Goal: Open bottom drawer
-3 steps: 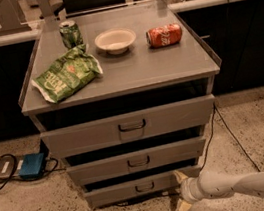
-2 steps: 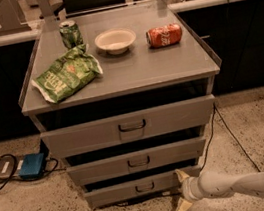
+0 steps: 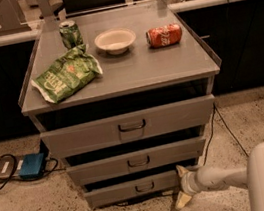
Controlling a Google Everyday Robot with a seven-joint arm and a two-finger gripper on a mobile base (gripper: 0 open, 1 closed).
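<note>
**Grey drawers, pale gripper low at the right**

Grey metal fills the single camera view: a cabinet (image 3: 131, 72) with three drawer fronts stacked under a flat top; the bottom drawer (image 3: 122, 191) sits lowest, just above the speckled floor, its front the shortest of the three, with a small dark loop handle (image 3: 145, 187) at its centre and a dark gap above it. How far it stands out I cannot tell from here.

Coming in from the lower right, a white arm (image 3: 226, 177) reaches along the floor; its gripper (image 3: 182, 186) sits at the right end of the bottom drawer's front, well to the right of the handle; the two cream fingers (image 3: 182, 171) are splayed wide, one pointing up beside the drawer's corner, the other down toward the floor, with nothing between them.

Above are the middle drawer (image 3: 107, 167) and the widest top drawer (image 3: 86, 135), each with its own handle. On the top lie a green crisp bag (image 3: 67, 74) at the left, a green can (image 3: 70, 33) upright behind it, a white bowl (image 3: 115, 40) in the middle, and a red can (image 3: 164, 35) on its side to the right. A blue box (image 3: 32, 165) with cables rests on the floor to the left.
</note>
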